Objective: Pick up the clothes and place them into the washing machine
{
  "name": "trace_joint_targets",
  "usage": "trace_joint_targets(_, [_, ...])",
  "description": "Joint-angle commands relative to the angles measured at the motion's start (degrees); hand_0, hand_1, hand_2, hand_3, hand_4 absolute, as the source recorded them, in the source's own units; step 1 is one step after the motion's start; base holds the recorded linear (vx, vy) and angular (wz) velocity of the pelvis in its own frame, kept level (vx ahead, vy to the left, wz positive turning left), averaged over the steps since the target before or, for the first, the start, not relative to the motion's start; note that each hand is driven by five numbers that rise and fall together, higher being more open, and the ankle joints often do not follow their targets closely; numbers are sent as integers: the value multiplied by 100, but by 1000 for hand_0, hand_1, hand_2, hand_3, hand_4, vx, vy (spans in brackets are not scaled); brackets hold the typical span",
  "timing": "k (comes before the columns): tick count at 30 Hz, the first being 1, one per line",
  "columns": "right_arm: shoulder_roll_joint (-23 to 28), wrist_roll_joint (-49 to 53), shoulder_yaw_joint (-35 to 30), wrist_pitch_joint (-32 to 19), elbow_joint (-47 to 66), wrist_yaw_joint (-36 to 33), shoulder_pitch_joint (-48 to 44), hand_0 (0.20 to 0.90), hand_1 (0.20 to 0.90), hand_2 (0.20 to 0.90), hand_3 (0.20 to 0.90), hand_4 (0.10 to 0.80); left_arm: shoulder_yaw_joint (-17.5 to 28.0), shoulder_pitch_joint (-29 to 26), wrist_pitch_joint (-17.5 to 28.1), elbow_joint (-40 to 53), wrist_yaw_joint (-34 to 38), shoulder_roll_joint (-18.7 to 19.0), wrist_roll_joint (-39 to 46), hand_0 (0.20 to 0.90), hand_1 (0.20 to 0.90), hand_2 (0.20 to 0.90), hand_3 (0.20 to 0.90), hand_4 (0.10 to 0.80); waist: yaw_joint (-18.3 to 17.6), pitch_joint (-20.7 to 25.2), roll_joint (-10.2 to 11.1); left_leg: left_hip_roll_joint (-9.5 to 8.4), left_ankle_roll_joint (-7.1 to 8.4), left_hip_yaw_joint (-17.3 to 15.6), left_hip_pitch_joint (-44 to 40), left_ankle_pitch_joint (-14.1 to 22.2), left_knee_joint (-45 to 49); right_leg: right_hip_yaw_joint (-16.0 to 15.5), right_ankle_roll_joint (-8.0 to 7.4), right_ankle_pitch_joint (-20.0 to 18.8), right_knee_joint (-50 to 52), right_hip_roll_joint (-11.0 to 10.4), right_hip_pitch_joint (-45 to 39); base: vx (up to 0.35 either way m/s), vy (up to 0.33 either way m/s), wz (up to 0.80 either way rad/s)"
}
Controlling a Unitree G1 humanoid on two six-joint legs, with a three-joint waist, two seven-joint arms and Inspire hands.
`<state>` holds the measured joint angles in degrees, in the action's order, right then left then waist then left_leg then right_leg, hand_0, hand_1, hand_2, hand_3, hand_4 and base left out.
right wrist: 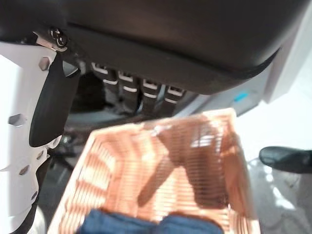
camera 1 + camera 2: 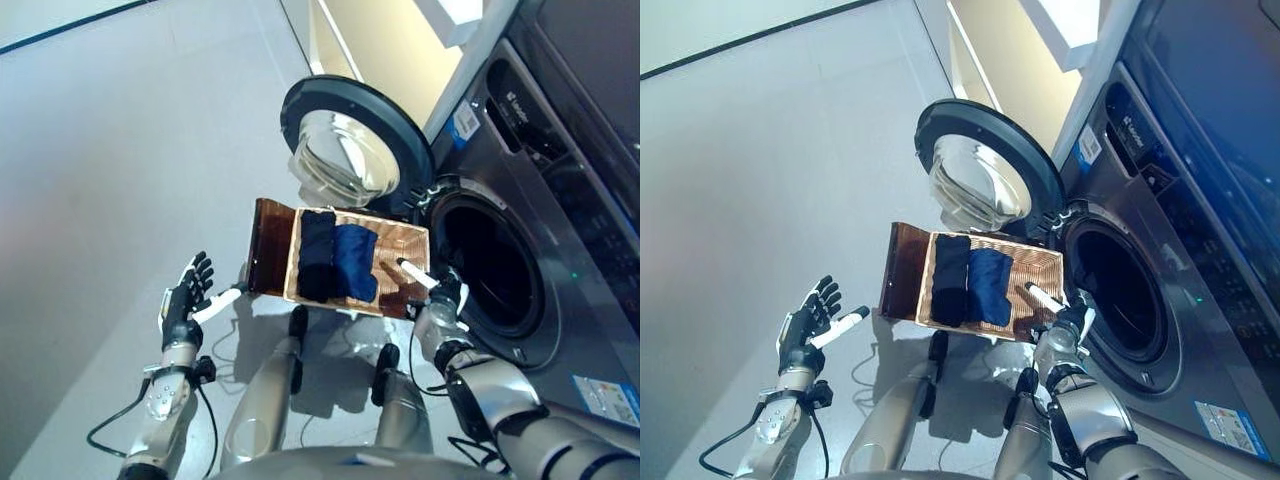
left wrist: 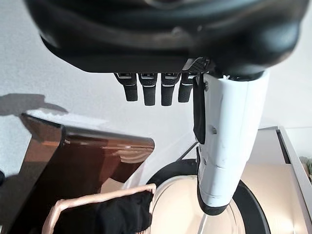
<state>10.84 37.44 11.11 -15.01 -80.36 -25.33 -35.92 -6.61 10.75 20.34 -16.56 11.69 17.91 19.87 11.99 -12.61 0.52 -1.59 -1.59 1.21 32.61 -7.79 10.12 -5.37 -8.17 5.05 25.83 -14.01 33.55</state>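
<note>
My right hand [image 2: 440,300] hovers at the wicker basket's [image 2: 405,240] near corner, fingers loosely extended, holding nothing. My left hand [image 2: 185,300] hangs apart, fingers spread, empty. 2 folded clothes, black [image 2: 316,255] and blue [image 2: 355,260], lie in the basket before the washing machine [image 2: 540,230], its door [image 2: 350,145] swung open.

Head stereo pair looking steeply down, wrist cameras close along each arm, all sharing the basket [image 2: 405,240].
</note>
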Motion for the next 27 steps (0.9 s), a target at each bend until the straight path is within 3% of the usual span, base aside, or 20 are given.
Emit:
trace_joint_targets(1, [148,-191,115,-273,188,-221,-483,900,900,900,900,800,619,-214,484,786,237,132,-276,900,900,900,900,800,284,-221,164,71,323,34,663,987,767,-269,497,-79,-1007,133,-466,9,-31,27])
trace_joint_targets(12, [150,34,138,-329,57,-378,-974,900,900,900,900,800,666,-929,580,1541,698,168,-729,900,900,900,900,800,576,-642,439,29,346,221,1450,1343,1705,-525,641,323,-117,163,71,9,-19,21])
trace_joint_targets(19, [347,277,109,-374,-110,-440,-1426,900,900,900,900,800,527,-1321,658,1902,1047,21,-906,900,900,900,900,800,746,-887,438,-15,270,312,2001,1615,2410,-545,705,603,555,160,566,24,18,9])
trace_joint_targets(27, [393,316,118,-359,-284,-597,-1677,900,900,900,900,800,354,-1587,733,2140,1346,-64,-1035,900,900,900,900,800,826,-1066,332,-111,245,361,2379,1666,2597,-615,758,770,852,118,892,14,2,11])
